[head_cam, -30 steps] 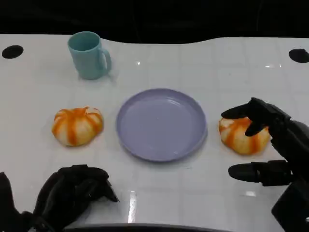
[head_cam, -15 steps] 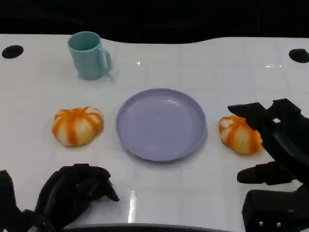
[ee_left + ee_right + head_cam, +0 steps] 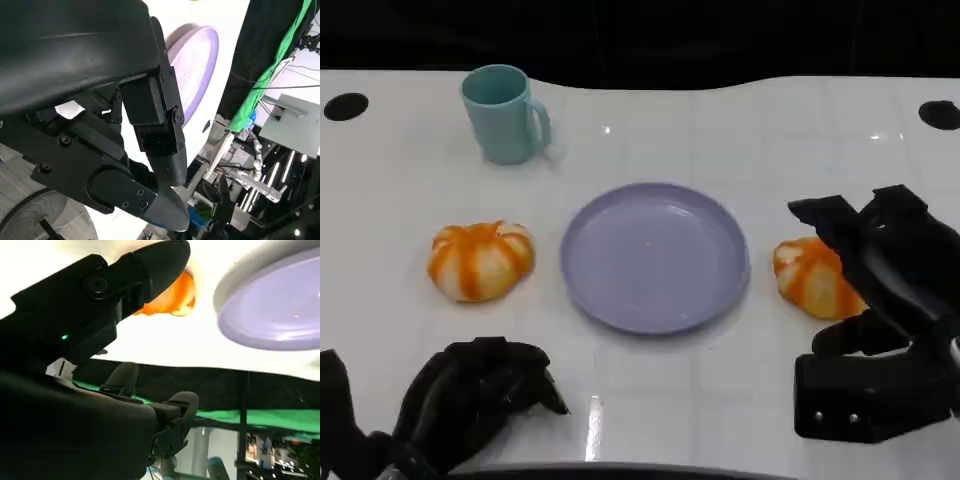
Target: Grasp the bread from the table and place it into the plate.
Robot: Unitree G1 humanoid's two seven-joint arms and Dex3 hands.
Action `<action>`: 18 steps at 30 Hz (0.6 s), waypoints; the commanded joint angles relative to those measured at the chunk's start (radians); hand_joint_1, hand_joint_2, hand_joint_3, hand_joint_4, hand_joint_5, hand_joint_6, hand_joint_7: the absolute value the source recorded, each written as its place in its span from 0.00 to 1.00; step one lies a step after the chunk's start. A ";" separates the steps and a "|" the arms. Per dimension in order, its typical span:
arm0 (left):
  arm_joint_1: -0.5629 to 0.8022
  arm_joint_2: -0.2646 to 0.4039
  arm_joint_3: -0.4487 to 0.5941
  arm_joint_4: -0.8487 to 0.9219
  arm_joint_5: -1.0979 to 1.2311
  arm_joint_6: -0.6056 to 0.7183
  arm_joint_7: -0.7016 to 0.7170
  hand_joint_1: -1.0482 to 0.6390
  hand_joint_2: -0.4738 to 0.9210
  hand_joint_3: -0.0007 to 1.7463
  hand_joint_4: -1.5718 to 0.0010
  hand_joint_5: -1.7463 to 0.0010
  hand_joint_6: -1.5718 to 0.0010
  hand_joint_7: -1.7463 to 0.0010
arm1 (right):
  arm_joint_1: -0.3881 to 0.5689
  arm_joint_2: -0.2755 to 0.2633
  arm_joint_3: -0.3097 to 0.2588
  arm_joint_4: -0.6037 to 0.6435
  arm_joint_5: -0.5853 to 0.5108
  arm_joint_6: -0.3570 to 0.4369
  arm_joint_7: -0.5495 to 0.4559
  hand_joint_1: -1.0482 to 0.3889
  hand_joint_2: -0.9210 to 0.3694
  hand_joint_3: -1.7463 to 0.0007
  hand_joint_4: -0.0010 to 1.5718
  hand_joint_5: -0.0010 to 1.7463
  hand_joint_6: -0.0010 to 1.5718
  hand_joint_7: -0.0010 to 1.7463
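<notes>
Counter: white, carrying everything, largest first below.
Plate: lilac, sitting mid-counter between two loaves, nothing in it yet.
Right robot hand: hovering over the right loaf, fingers apart, not yet clamping.
Left robot hand: resting low near the counter's front edge, fingers curled in on nothing.
Mug: teal, standing well behind the plate.
Right bread: lying just beside the plate's right rim, partly under the fingers.
Left bread: lying left of the plate, untouched.
Doing it well: lowering squarely, closing gently round the soft loaf, lifting clear of the rim.
</notes>
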 commanded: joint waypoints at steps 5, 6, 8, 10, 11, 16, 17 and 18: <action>0.005 0.011 0.007 -0.005 0.005 0.002 0.021 0.06 0.84 0.00 0.49 0.19 0.05 1.00 | -0.066 -0.016 0.038 0.097 0.012 0.027 -0.027 0.07 0.20 0.95 0.00 0.68 0.00 0.37; 0.005 0.011 0.007 -0.004 0.006 0.001 0.022 0.06 0.84 0.00 0.49 0.19 0.05 1.00 | -0.072 -0.017 0.043 0.104 0.013 0.033 -0.023 0.07 0.19 0.94 0.00 0.68 0.00 0.37; 0.004 0.010 0.007 -0.003 0.006 0.001 0.023 0.06 0.84 0.00 0.49 0.19 0.05 1.00 | -0.081 -0.019 0.051 0.119 0.014 0.038 -0.025 0.08 0.19 0.94 0.00 0.68 0.00 0.37; 0.004 0.010 0.007 -0.002 0.006 0.000 0.022 0.05 0.84 0.00 0.49 0.19 0.05 1.00 | -0.090 -0.020 0.056 0.134 0.016 0.042 -0.025 0.09 0.19 0.94 0.00 0.68 0.00 0.37; 0.003 0.010 0.007 -0.002 0.006 -0.001 0.022 0.05 0.84 0.00 0.49 0.19 0.05 1.00 | -0.095 -0.020 0.058 0.142 0.018 0.044 -0.026 0.10 0.19 0.95 0.00 0.67 0.00 0.37; 0.007 0.012 0.005 -0.008 0.011 -0.004 0.025 0.05 0.84 0.00 0.49 0.19 0.05 1.00 | -0.112 -0.025 0.069 0.170 0.029 0.059 -0.016 0.14 0.18 0.96 0.00 0.62 0.00 0.38; 0.007 0.012 0.005 -0.008 0.012 -0.005 0.026 0.05 0.84 0.00 0.49 0.19 0.04 1.00 | -0.114 -0.027 0.072 0.175 0.031 0.061 -0.016 0.15 0.18 0.97 0.00 0.60 0.00 0.38; 0.008 0.012 0.005 -0.008 0.013 -0.007 0.026 0.05 0.84 0.00 0.49 0.19 0.04 1.00 | -0.116 -0.028 0.074 0.179 0.033 0.063 -0.015 0.15 0.18 0.97 0.00 0.60 0.00 0.38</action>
